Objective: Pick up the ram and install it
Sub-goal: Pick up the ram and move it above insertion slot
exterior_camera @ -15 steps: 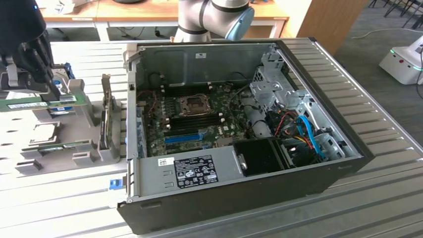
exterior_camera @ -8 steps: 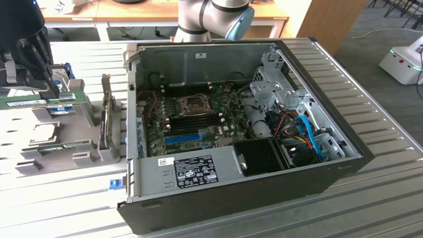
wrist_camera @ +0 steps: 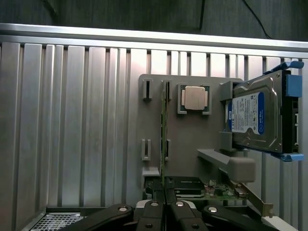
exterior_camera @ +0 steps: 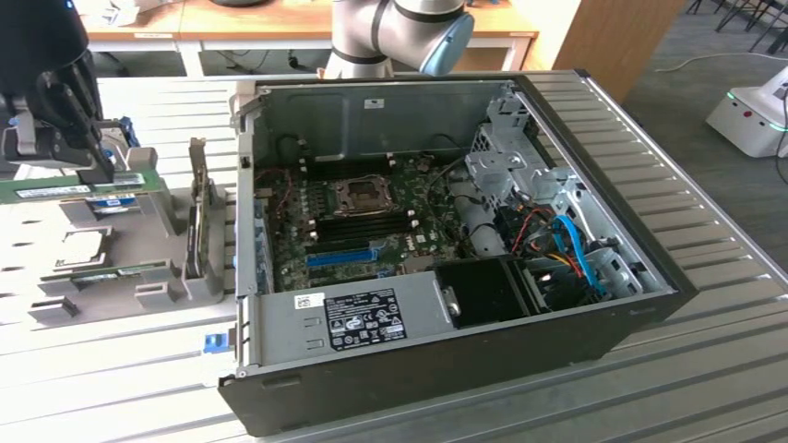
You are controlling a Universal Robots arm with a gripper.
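The ram (exterior_camera: 62, 191) is a long green stick with a white sticker. It hangs level above the grey parts holder (exterior_camera: 148, 217) at the exterior view's left, off to the left of the open computer case (exterior_camera: 431, 369). My gripper (exterior_camera: 96, 173) is shut on its upper edge. In the wrist view the ram (wrist_camera: 163, 139) shows edge-on as a thin green line running out from my gripper (wrist_camera: 164, 195), whose fingers are pressed together on it. The motherboard's memory slots (exterior_camera: 365, 224) lie inside the case, to the right of the gripper.
The grey holder (wrist_camera: 192, 144) also carries a silver hard drive (wrist_camera: 255, 120) with a blue label, a processor chip (wrist_camera: 194, 98) and an upright card (exterior_camera: 197, 221). Another green strip (exterior_camera: 111, 273) lies in the holder. The case's side wall (exterior_camera: 253, 185) stands between holder and motherboard.
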